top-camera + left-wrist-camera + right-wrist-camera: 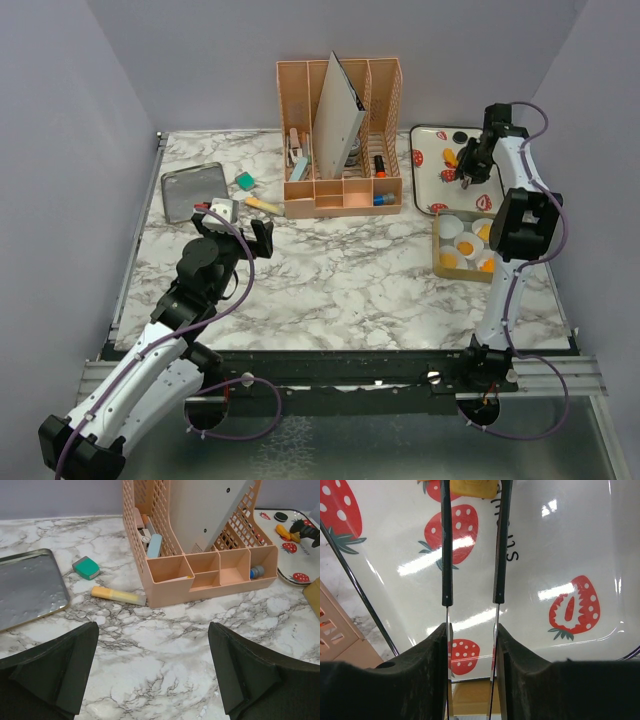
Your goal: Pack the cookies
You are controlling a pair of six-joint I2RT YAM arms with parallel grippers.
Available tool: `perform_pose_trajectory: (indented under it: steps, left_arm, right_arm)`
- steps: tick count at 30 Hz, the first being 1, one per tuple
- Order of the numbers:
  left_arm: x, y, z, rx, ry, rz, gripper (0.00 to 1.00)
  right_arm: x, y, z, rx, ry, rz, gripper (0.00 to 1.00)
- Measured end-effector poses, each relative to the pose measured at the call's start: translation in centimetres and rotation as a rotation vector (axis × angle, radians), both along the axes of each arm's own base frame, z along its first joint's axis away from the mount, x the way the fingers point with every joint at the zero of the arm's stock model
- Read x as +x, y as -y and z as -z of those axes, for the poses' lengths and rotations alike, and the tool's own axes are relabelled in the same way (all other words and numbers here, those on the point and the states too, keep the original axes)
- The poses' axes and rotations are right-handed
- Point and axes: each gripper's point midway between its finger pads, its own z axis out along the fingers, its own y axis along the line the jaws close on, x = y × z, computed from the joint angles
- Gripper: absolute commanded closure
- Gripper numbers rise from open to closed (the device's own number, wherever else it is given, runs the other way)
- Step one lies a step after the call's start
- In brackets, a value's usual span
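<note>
Cookies (466,246) are all at the right end of the table (330,290). At the left end lies one metal tray (25,585), then one teal eraser (86,567) and one yellow highlighter (117,595), close to each other. The left hand (152,667) hovers over bare marble near them, its two fingers spread wide with nothing between. Next stands one peach mesh organizer (340,190) with one grey board (338,115) leaning inside it. Right of it is one strawberry-printed plate (430,135) bearing one small black disc (457,137). Over the plate the right hand (472,485) has its two fingers drawn narrow, pinching one yellow cookie (468,487) that fills the gap at their tips; whether it is lifted off the plate cannot be told. Just in front of the plate sits one cardboard box (437,245) of white paper cups (452,225); four orange pieces can be counted in the cups, and the arm hides part of the box.
</note>
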Motion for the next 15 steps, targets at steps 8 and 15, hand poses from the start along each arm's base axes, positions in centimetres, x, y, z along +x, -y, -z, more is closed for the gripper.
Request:
perform_pose_trajectory:
  steps: [8,15]
  left_arm:
    - [0.0,0.0,0.0,0.000,0.000,0.000,0.01]
    - [0.0,0.0,0.0,0.000,0.000,0.000,0.01]
  right_arm:
    - [-0.4,-0.2,0.0,0.008,-0.015,-0.014,0.77]
    - [-1.5,-0.3,0.1,0.006,-0.036,-0.024,0.83]
